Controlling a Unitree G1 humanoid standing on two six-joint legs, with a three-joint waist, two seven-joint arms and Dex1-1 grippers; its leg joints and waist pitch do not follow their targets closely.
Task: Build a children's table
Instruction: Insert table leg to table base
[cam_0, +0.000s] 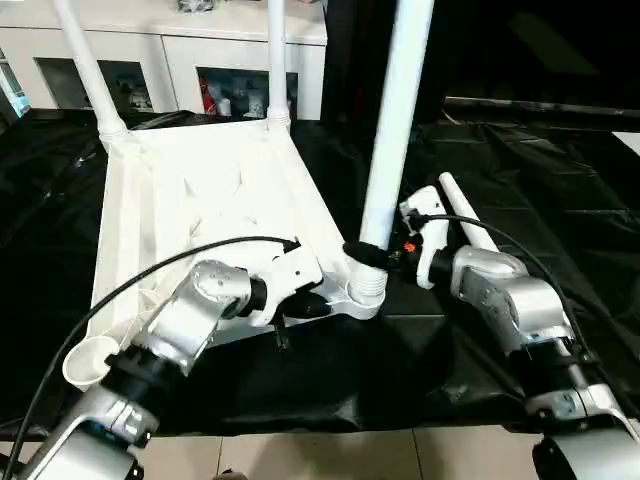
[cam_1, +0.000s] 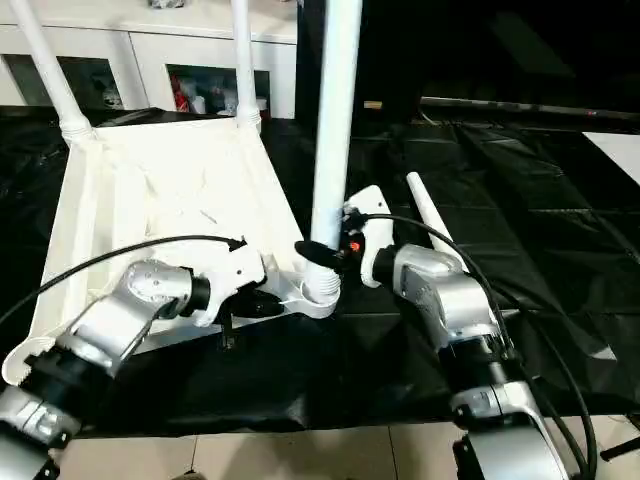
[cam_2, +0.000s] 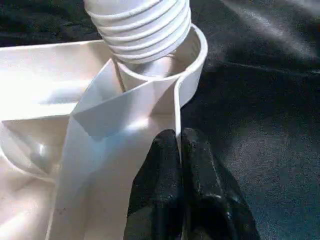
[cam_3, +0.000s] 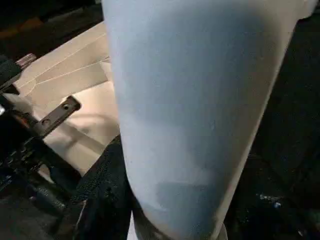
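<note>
The white tabletop (cam_0: 200, 190) lies upside down on the black-draped table, ribbed underside up. Two white legs (cam_0: 85, 60) (cam_0: 276, 60) stand in its far corner sockets. A third leg (cam_0: 395, 120) stands upright with its threaded end (cam_2: 145, 30) in the near right socket (cam_2: 195, 55). My right gripper (cam_0: 372, 254) is shut around this leg just above the thread, one black finger (cam_3: 100, 190) showing against it. My left gripper (cam_2: 179, 137) is shut on the tabletop's thin rim wall beside that socket. The last leg (cam_0: 465, 215) lies loose to the right.
The near left corner socket (cam_0: 85, 360) stands empty at the table's front edge. A white glass-door cabinet (cam_0: 130, 60) stands behind the table. Black cloth (cam_0: 560, 180) stretches to the right, and tiled floor (cam_0: 300, 455) shows below the front edge.
</note>
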